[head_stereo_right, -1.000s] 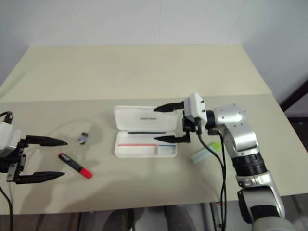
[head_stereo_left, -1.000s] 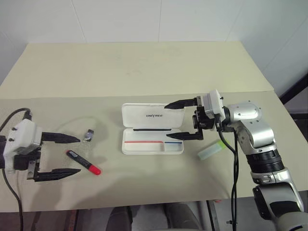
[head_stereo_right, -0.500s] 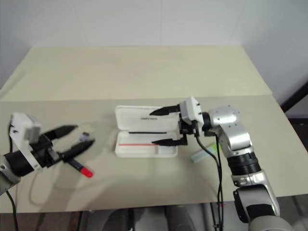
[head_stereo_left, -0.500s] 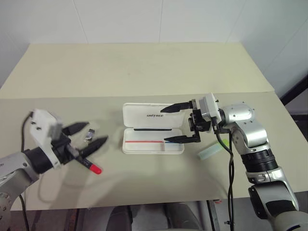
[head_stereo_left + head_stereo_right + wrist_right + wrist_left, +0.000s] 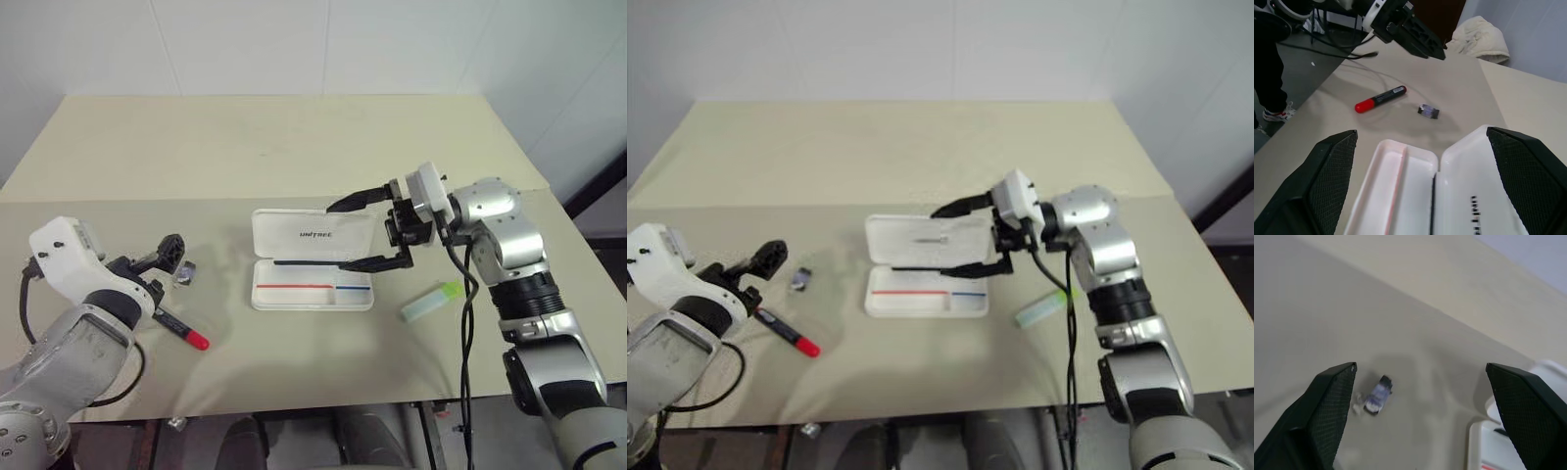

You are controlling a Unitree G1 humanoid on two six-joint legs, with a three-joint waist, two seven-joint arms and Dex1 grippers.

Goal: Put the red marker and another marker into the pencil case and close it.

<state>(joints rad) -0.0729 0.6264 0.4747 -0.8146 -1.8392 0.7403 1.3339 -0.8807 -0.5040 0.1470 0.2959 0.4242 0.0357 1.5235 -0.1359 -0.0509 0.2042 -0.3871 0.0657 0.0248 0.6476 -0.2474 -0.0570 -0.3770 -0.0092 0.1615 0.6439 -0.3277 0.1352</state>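
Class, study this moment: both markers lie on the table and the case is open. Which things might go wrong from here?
1. The left gripper, open near the red marker, might catch the small clip-like object instead.
2. The right gripper, open over the pencil case, might knock its lid.
3. The green highlighter might roll away.

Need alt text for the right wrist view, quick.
The pencil case lies open on the table between the right hand's spread fingers. Beyond it lie the red marker and a small dark object, with the left hand above.

white pencil case [image 5: 312,235] with red-blue stripes, red-capped black marker [image 5: 180,329], mint-green highlighter [image 5: 430,302]
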